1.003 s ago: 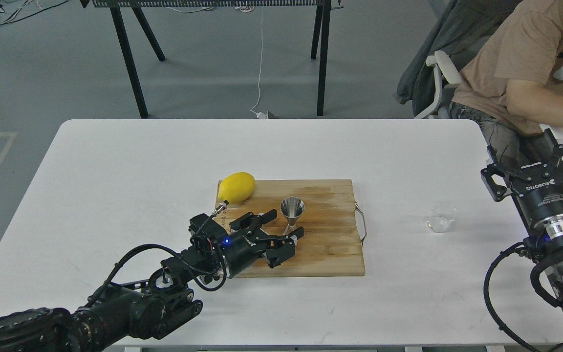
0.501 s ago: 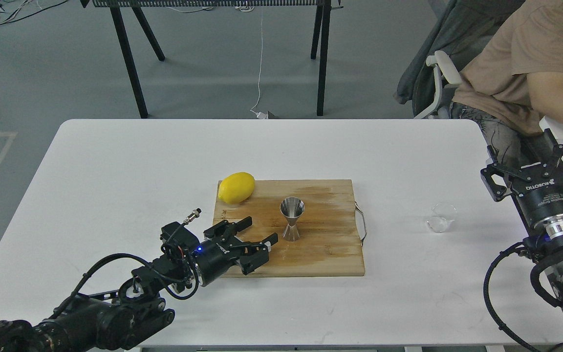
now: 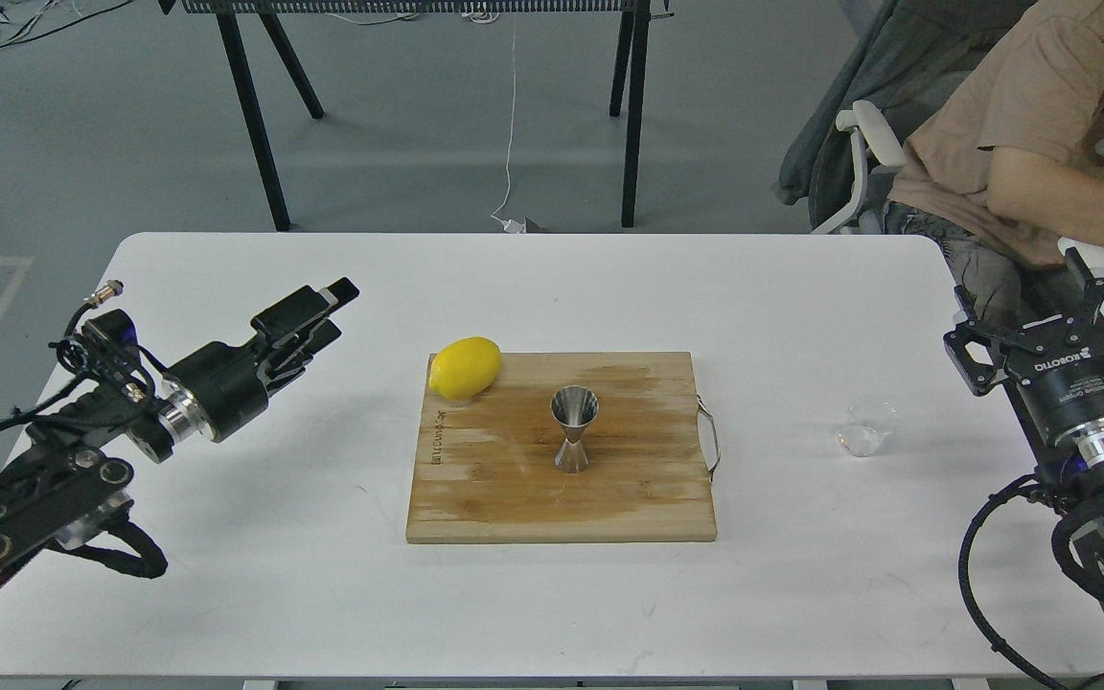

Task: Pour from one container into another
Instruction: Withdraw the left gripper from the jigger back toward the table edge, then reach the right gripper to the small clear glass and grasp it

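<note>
Glass cup [image 3: 868, 427], your pouring vessel, sits upright on the white table [image 3: 226, 575] to the right of the wooden cutting board [image 3: 648, 498], apart from the board's metal handle [image 3: 710, 439]. You can see it is clear and short; whether it holds any liquid is too hard to tell. Your target, the steel jigger [image 3: 573, 428], stands upright near the middle of the board with its open cone facing up. A yellow lemon [image 3: 464, 367] rests at the board's far left corner, overhanging the edge a little, well apart from the jigger.

Your right gripper [image 3: 1058, 323] hovers near the table's right edge, well apart from the glass cup. Its jaws are spread wide and hold nothing. Your left gripper [image 3: 327, 305] is raised over the left part of the table, well apart from the board, pointing toward the far right. You see its fingers edge-on and overlapping, so you cannot tell whether they are spread or pressed together; nothing shows between them.

A person in a tan shirt [image 3: 1041, 125] sits at the far right corner beyond the table.
</note>
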{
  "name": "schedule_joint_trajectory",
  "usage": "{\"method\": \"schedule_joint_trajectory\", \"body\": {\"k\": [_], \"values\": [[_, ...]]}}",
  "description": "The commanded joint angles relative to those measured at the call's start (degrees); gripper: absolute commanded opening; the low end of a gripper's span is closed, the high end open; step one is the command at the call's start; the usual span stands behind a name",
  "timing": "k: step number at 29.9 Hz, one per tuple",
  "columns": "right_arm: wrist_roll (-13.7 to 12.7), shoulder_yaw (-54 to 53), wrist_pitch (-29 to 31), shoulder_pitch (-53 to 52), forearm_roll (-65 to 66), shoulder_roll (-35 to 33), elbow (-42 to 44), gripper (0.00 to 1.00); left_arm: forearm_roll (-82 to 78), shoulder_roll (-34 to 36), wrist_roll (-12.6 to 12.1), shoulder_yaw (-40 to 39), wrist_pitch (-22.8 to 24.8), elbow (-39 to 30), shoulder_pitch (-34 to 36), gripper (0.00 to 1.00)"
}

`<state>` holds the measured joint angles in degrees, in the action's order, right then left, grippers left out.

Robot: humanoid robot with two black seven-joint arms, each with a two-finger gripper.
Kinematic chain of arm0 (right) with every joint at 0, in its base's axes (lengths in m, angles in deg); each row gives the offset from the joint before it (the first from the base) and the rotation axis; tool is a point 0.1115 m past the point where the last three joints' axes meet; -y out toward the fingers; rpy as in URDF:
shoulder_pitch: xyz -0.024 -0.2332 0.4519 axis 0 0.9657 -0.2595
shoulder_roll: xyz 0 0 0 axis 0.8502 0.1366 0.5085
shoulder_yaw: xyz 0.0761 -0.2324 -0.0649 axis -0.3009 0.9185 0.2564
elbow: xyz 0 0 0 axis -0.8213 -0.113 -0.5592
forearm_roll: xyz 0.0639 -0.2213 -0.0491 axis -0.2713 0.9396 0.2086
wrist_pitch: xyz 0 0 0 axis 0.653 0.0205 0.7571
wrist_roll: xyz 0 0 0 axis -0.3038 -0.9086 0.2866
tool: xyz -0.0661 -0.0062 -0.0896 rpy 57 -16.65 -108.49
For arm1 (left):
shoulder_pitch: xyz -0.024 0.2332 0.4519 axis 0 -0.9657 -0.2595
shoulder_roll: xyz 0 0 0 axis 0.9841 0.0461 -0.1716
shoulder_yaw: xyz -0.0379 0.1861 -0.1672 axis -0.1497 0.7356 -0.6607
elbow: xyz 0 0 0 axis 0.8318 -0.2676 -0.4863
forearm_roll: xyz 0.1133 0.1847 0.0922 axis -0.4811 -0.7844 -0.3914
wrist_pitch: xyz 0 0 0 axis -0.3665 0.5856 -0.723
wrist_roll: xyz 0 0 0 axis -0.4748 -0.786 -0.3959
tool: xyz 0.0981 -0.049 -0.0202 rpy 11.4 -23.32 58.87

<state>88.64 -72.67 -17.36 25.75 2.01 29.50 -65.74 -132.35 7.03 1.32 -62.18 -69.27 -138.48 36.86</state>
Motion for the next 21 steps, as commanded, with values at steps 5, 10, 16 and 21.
{"method": "schedule_joint_trajectory", "body": {"k": [5, 10, 16, 21], "values": [[-4.6, -1.1, -6.9, 8.1, -10.7, -0.3, -11.4, 0.99, 31.4, 2.8, 0.0, -3.1, 7.7, 11.5, 0.8, 0.91], [-4.6, -2.9, -23.0, 13.7, -14.8, -1.1, -20.4, 0.99, 36.4, 2.6, 0.0, -3.2, 7.7, 12.0, 0.6, 0.92], [-4.6, -5.2, -37.7, 16.7, -17.0, -0.8, -23.6, 0.99, 36.4, 2.4, 0.0, -3.0, 7.7, 12.4, -0.2, 0.92], [-4.6, -4.2, -46.7, 14.9, -16.6, -0.3, -23.0, 0.99, 36.4, 1.8, 0.0, -3.0, 7.7, 12.4, -0.2, 0.92]]}}
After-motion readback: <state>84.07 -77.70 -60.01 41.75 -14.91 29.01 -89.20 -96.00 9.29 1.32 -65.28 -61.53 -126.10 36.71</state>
